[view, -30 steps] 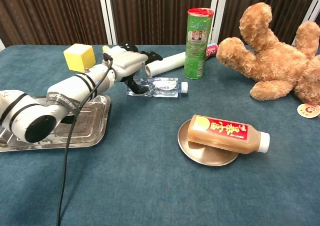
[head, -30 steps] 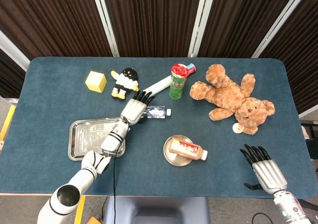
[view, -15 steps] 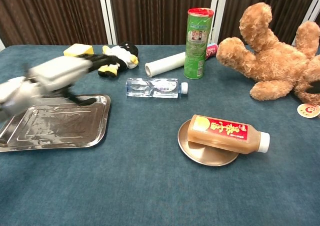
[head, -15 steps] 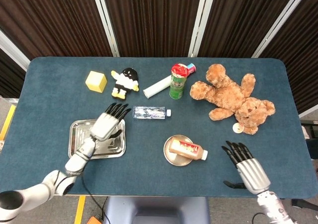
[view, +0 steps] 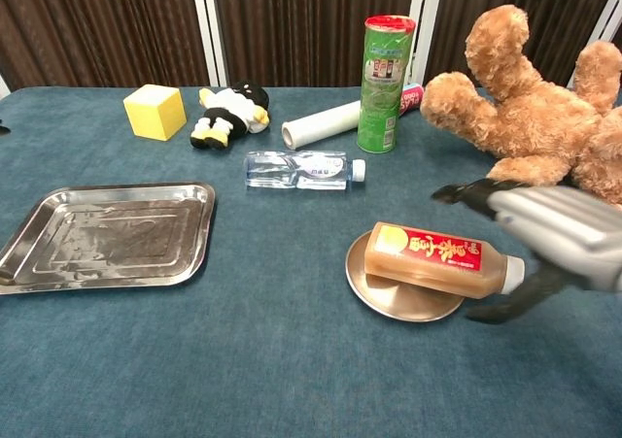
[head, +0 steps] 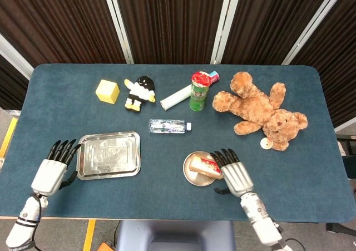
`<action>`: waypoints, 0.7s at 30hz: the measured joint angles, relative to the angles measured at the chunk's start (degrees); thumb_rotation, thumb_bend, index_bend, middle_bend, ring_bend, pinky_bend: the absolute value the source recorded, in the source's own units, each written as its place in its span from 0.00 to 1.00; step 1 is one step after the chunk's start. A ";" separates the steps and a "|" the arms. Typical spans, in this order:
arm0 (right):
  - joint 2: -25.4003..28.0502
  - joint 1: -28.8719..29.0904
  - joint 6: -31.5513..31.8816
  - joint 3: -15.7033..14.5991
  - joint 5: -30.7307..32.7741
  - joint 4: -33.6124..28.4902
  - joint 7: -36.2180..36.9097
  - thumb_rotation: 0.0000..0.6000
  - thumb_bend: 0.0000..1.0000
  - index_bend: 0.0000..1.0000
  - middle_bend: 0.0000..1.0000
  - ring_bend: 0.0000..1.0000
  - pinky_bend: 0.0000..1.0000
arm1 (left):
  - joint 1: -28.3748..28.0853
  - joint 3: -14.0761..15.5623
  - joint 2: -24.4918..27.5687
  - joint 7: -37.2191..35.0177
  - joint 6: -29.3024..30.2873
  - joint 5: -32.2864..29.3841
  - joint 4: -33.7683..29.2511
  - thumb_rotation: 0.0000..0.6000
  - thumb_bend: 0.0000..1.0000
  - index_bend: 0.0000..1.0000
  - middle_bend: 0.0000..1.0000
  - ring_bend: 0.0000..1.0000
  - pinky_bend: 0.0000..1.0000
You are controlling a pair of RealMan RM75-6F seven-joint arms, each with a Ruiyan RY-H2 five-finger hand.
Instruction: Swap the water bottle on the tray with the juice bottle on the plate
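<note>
- The juice bottle (head: 207, 166) lay on its side on the plate (head: 192, 176), its cap end under the right hand (head: 236, 175).
- That hand hovered with fingers spread, holding nothing.
- The water bottle (head: 169, 126) lay on the table, off the tray (head: 108, 154).
- The left hand (head: 53, 170), open and empty, sat left of the tray.

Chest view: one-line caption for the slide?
Right hand open beside juice bottle on plate; water bottle lies on table, tray bare.

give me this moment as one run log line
water bottle: lying on table, off tray | juice bottle: on plate | right hand: open, over juice | left hand: open
</note>
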 measured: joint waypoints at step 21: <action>-10.02 7.78 0.67 3.55 11.89 8.32 -8.98 1.00 0.32 0.44 0.38 0.28 0.49 | 0.91 -3.08 1.78 -2.17 -3.93 0.45 -1.04 1.00 0.36 0.00 0.00 0.00 0.04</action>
